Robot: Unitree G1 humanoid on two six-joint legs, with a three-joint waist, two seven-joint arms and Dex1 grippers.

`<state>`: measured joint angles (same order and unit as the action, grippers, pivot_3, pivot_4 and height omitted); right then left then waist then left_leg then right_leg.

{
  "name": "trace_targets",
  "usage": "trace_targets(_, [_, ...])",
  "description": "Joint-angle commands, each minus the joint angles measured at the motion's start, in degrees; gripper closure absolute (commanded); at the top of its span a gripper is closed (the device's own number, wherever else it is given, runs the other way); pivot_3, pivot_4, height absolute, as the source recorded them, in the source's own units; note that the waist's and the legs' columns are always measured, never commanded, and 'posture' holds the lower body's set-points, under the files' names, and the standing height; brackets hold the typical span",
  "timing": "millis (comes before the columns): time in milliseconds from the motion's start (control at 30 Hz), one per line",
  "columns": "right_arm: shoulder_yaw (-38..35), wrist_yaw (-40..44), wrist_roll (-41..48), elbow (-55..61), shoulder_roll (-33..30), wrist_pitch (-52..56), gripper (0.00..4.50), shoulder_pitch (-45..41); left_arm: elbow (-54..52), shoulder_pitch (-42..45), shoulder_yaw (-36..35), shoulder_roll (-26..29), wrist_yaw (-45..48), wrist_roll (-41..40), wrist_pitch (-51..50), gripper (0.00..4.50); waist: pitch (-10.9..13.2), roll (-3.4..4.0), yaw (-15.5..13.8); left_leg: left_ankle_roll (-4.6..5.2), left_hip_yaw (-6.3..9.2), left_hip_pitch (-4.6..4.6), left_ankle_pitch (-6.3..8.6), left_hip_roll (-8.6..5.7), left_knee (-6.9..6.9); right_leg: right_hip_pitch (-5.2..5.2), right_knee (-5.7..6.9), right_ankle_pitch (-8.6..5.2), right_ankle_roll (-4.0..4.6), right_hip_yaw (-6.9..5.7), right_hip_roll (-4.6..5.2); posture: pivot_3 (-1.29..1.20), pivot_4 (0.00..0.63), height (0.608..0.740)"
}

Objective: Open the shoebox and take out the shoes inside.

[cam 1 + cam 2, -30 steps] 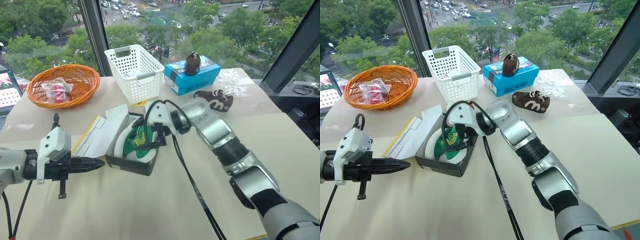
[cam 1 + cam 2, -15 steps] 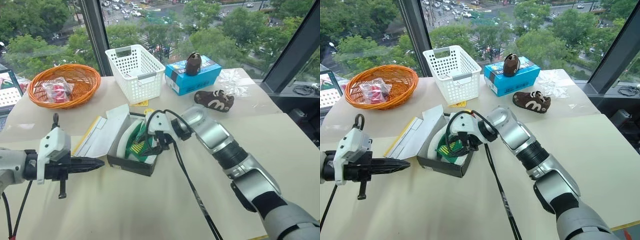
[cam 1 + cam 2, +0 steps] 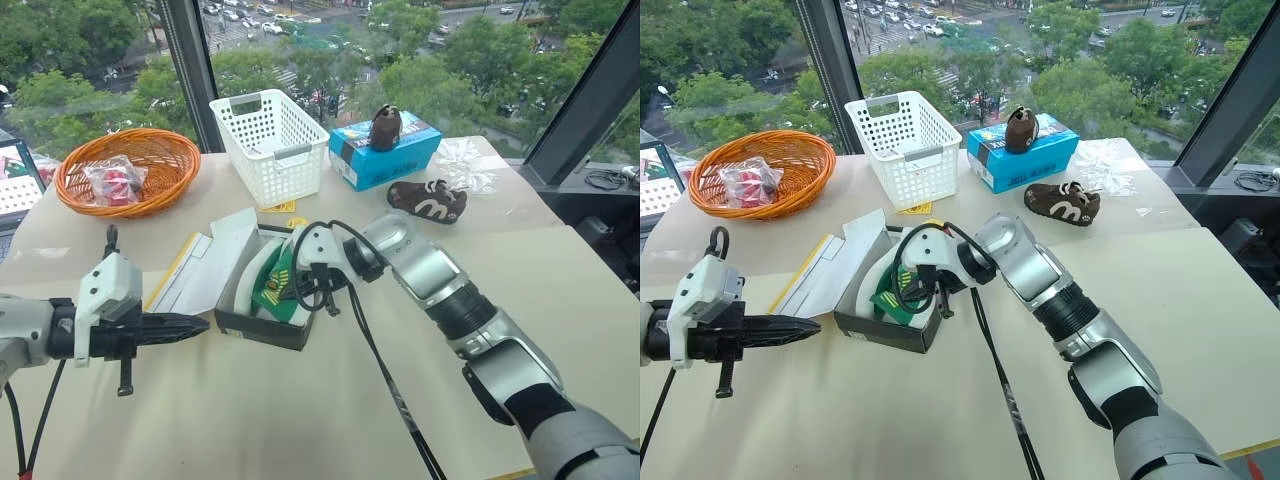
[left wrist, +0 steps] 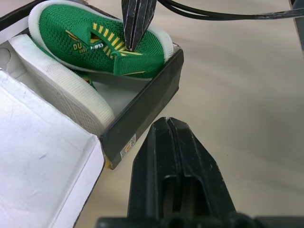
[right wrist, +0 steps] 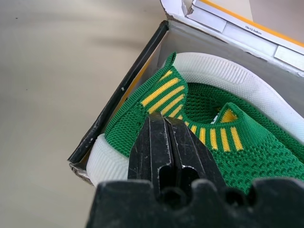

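The shoebox (image 3: pixel 262 330) stands open mid-table, dark base toward me, its lid (image 3: pixel 205 272) laid back to the left with the white inside up. Two shoes lie in it, green knit with yellow stripes and white soles: one (image 4: pixel 85 45) on top, the other (image 4: pixel 61 97) on its side beneath. My right gripper (image 3: pixel 293 287) reaches in from the right and is shut on the knit collar of the top shoe (image 5: pixel 190 107). My left gripper (image 3: pixel 198 323) hovers left of the box, shut and empty, its fingers (image 4: pixel 173 147) near the base's corner.
At the back stand an orange basket (image 3: pixel 125 170) with wrapped items, a white plastic basket (image 3: pixel 270 140) and a blue box (image 3: pixel 385 152) with a brown shoe (image 3: pixel 385 126) on it. Another brown shoe (image 3: pixel 428 200) and clear wrapping (image 3: pixel 465 160) lie right. A black cable (image 3: pixel 385 380) trails toward me.
My right gripper's fingers have closed on the top shoe's collar; they were spread over it a second ago. The left arm has not moved.
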<state>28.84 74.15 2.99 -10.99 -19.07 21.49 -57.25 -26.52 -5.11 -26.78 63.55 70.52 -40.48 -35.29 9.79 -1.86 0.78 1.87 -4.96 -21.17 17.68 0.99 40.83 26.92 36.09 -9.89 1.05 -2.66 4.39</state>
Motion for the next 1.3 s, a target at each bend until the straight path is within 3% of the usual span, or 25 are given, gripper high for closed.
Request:
trace_targets(33, [-3.39,-1.21,1.26,3.04,-0.13,2.22,4.45,-2.45,-0.30,0.93,-0.22,0.07,0.09,0.22,0.97,4.50,0.00,0.00,0.00,0.00,0.00,0.00,0.00,0.00,0.00,0.00,0.00,0.00,0.00,0.00,0.00,0.00,0.150,0.731])
trace_targets(267, [-7.60,-0.67,4.88,11.18,-2.95,9.10,4.45,-6.07,0.04,1.12,-0.12,0.09,0.20,0.26,1.13,4.50,0.01,0.01,0.01,0.00,0.00,-0.03,0.00,0.02,-0.02,0.06,0.00,0.00,0.00,-0.01,-0.01,0.00,0.150,0.731])
trace_targets(300, [-7.71,-0.05,4.57,11.42,-3.96,7.60,3.92,-6.63,0.12,1.18,-0.03,0.09,0.21,0.28,1.16,4.50,0.01,0.01,0.01,0.00,0.00,-0.03,0.00,0.01,-0.02,0.06,0.00,0.00,0.00,-0.01,0.00,0.00,0.150,0.731])
trace_targets(400, [-7.05,1.22,2.09,8.63,-6.48,-1.20,3.04,-8.00,0.33,1.35,0.29,0.01,0.29,0.36,1.31,4.50,0.01,0.01,0.01,0.06,0.00,-0.03,0.04,0.00,-0.02,0.04,-0.04,0.00,0.00,-0.02,0.00,0.00,0.150,0.731])
trace_targets(533, [-2.92,-0.17,-6.21,-0.08,-8.98,-22.44,1.68,-8.62,0.49,1.58,0.77,-0.28,0.24,0.50,1.62,4.50,0.00,0.00,0.08,0.08,-0.04,-0.03,0.05,-0.02,-0.02,0.04,-0.06,-0.01,-0.01,0.00,0.00,0.00,0.150,0.731])
trace_targets(700, [2.33,-17.12,-22.41,-16.88,-7.28,-52.86,0.07,-12.50,0.18,1.56,1.01,-0.76,-0.07,0.43,1.63,4.50,0.02,-0.01,0.64,-0.27,-0.09,-0.02,-0.15,-0.01,-0.03,0.07,-0.03,-0.01,-0.01,0.04,-0.02,0.00,0.150,0.731])
trace_targets(867, [4.65,-33.80,-33.49,-29.68,-4.67,-66.35,0.07,-17.35,-0.59,1.00,0.60,-1.01,-0.39,0.06,1.18,4.50,0.02,-0.02,1.46,-0.49,-0.09,-0.04,-0.28,0.02,-0.09,0.14,0.01,-0.02,0.01,0.12,-0.06,0.00,0.150,0.731])
trace_targets(1100, [9.41,-43.78,-44.41,-36.18,-5.54,-80.49,0.07,-20.55,-1.30,0.04,-0.63,-0.86,-0.45,-0.20,0.67,4.50,0.02,-0.03,1.63,-0.45,-0.09,-0.05,-0.26,0.00,-0.11,0.14,-0.03,-0.02,-0.01,0.16,-0.01,0.00,0.150,0.731])
trace_targets(1300, [12.64,-52.28,-53.35,-38.13,-5.97,-85.58,0.07,-23.21,-1.96,-0.46,-0.82,-1.06,-0.66,-0.47,0.43,4.50,0.02,-0.03,1.92,-0.45,-0.10,-0.03,-0.26,0.03,-0.14,0.16,-0.01,-0.04,0.00,0.22,-0.06,0.00,0.150,0.731])
